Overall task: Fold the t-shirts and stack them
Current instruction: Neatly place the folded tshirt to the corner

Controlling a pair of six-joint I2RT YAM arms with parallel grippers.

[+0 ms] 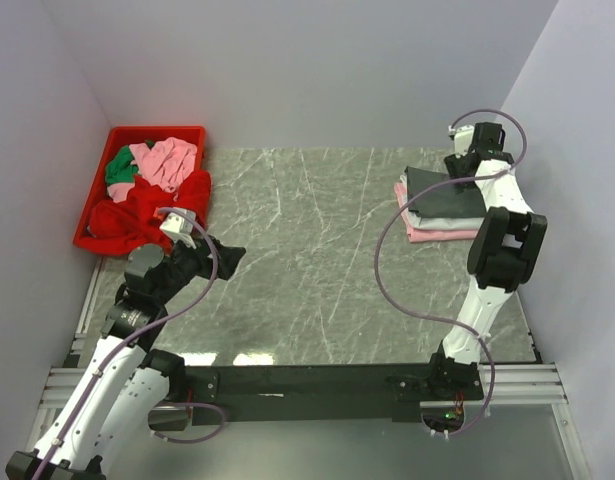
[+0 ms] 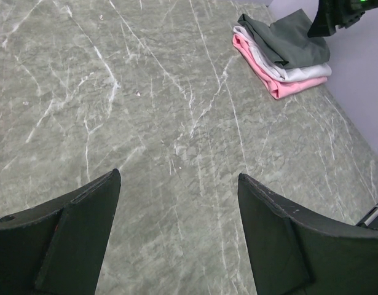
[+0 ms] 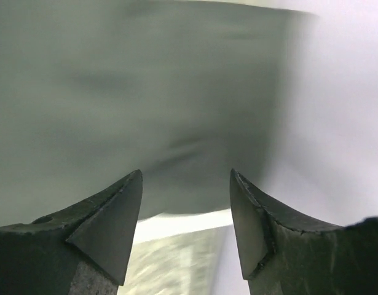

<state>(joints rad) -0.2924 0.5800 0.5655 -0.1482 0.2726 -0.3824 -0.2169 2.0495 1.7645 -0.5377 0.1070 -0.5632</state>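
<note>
A folded stack of t-shirts (image 1: 439, 205) lies at the back right of the table: dark grey (image 2: 287, 42) on top, white (image 2: 281, 72) in the middle, pink (image 2: 281, 88) at the bottom. My right gripper (image 1: 459, 178) is open and hovers just over the stack's far side; in its wrist view the open gripper (image 3: 185, 178) is close above blurred dark grey cloth (image 3: 145, 92). My left gripper (image 1: 225, 258) is open and empty over bare table at the left, its tips (image 2: 179, 178) pointing toward the stack. Unfolded red (image 1: 147, 215), pink (image 1: 169, 160) and green (image 1: 120, 165) shirts lie in the bin.
The red plastic bin (image 1: 157, 132) stands at the back left, with the red shirt spilling over its right rim. Grey walls close in the table on the left, back and right. The marble table top (image 1: 317, 250) stretches between bin and stack.
</note>
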